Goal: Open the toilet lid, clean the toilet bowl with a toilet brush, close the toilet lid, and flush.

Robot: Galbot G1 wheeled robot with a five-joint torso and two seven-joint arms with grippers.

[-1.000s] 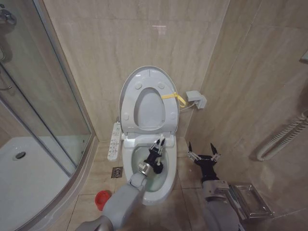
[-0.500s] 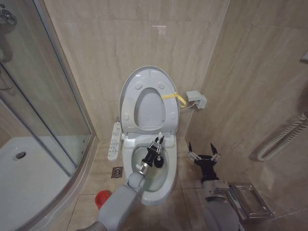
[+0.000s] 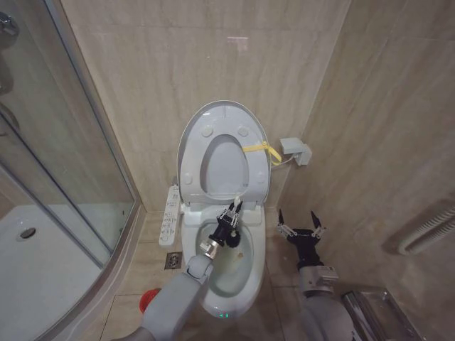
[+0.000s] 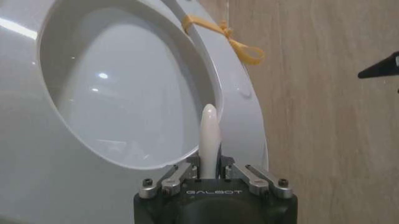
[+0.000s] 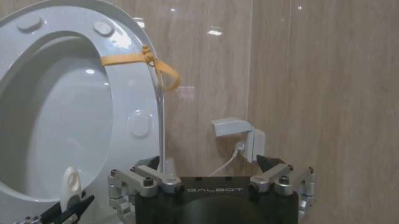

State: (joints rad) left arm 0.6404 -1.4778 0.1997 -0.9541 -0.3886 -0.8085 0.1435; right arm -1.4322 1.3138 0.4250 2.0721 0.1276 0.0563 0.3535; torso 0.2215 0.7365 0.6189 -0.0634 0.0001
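Observation:
The toilet lid [image 3: 222,115] stands raised against the wall, with the seat ring [image 3: 253,174] and its yellow strap [image 3: 260,149] folded up against it. Below them the toilet bowl [image 3: 242,275] lies uncovered. My left gripper [image 3: 231,214] hangs over the rear part of the bowl, shut on the thin white handle of the toilet brush [image 4: 209,133]; the handle's tip [image 3: 237,201] pokes up above the fingers, and the black brush head shows beside the gripper. My right gripper [image 3: 300,227] waits open beside the bowl's right side, holding nothing, with its fingers [image 5: 147,181] spread wide.
A red brush holder [image 3: 147,300] sits on the floor left of the bowl, near a floor drain [image 3: 173,261]. The white button panel [image 3: 170,213] runs along the bowl's left. A glass shower screen [image 3: 64,170] stands left, a wall socket [image 3: 294,149] right.
My left gripper has carried the brush a little toward the back of the bowl. The head camera has shifted, so the whole scene sits differently. The right arm has kept still.

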